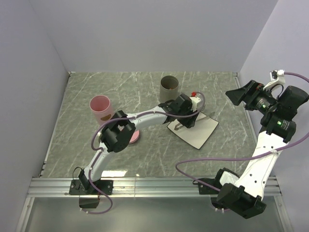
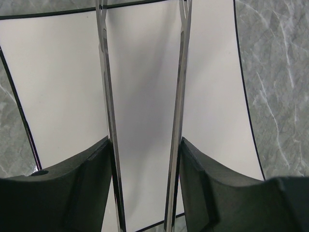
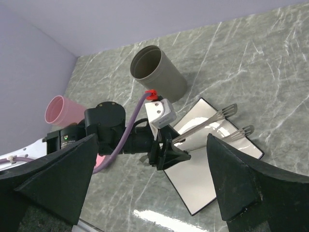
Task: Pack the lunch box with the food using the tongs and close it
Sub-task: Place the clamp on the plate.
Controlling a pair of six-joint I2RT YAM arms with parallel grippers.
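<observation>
Our left hand has the tongs between its fingers. From the left wrist we see each dark finger lying against the outer side of one thin metal arm, so the hand is partly closed on the tongs and the two arms stand apart with bare white between them. The tongs run straight forward from the hand, over the white square plate with its thin dark border.

From the right wrist we see the forked tips of the tongs above the far corner of the plate. We cannot tell whether they touch it. In the top view the left hand reaches out over the back left edge of the plate, which lies turned at an angle on the marbled grey surface.

Just behind the left hand stands a grey cup, upright and open at the top. A pink cup stands well to the left of it. A flat pink round thing lies partly hidden under the left arm.

Our right hand hangs raised at the right side, well apart from the plate. Its fingers are spread wide with nothing between them.
</observation>
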